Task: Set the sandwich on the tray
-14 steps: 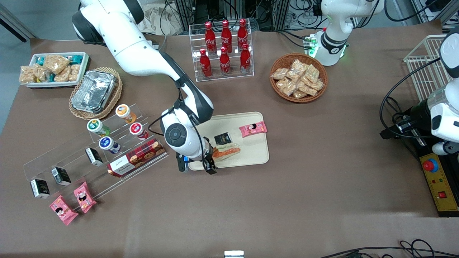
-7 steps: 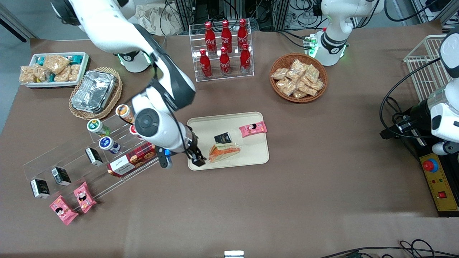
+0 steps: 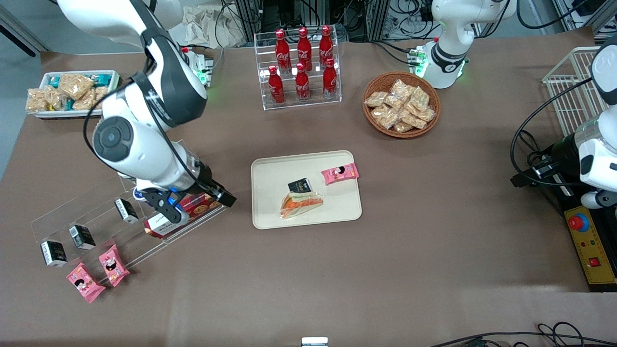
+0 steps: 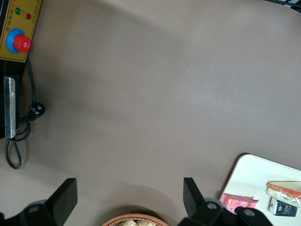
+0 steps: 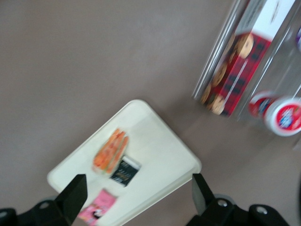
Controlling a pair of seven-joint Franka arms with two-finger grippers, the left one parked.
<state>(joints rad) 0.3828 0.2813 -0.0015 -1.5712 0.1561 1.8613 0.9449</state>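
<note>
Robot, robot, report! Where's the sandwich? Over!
Gripper open, empty, above the clear rack. Plastic-wrapped triangular sandwich lies on the cream rectangular tray. Nothing in the way.

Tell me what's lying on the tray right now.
The tray holds the sandwich, a small black packet touching it and a pink snack packet. The tool, open, hangs above the cookie box, off the tray.

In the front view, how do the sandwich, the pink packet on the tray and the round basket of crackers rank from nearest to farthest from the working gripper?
The gripper hangs open above the clear rack.
1. Sandwich, on the tray.
2. Pink packet, on the tray, farther from the camera.
3. Basket, toward the parked arm's end.
</note>
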